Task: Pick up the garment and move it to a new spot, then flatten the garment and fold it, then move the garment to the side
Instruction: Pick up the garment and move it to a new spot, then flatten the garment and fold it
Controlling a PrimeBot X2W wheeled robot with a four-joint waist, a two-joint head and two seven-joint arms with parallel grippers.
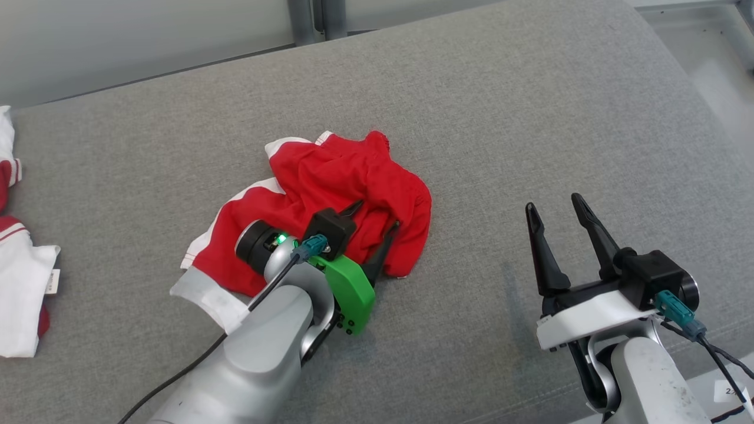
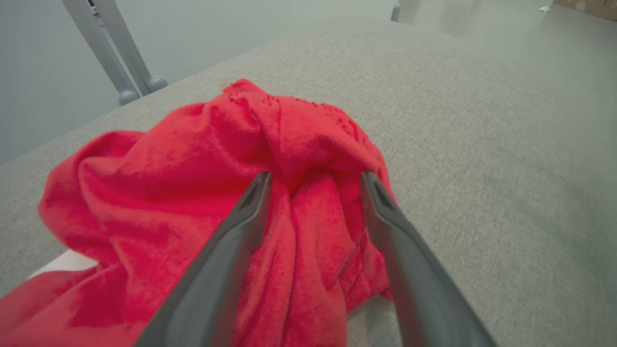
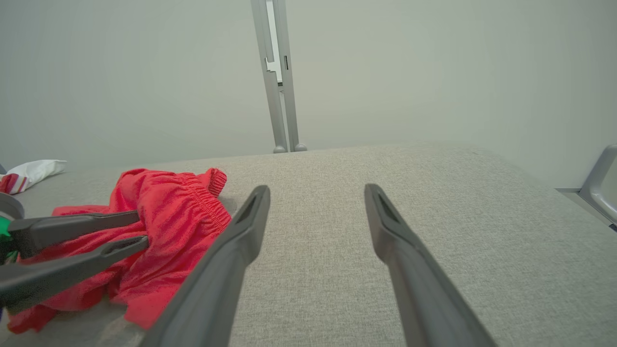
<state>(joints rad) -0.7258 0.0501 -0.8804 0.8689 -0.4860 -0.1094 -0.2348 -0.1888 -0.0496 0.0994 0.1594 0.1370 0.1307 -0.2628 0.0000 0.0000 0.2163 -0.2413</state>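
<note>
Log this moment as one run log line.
left gripper: open, straddling red garment | right gripper: open, empty | red garment: crumpled on grey cushion

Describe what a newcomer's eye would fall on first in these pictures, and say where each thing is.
The crumpled red garment stands out first, lying near the middle of the grey padded surface. The left gripper sits on its near edge, fingers spread with red cloth bunched between them, while the right gripper is open over bare surface to the garment's right. White-and-red clothes lie at the far left edge.
</note>
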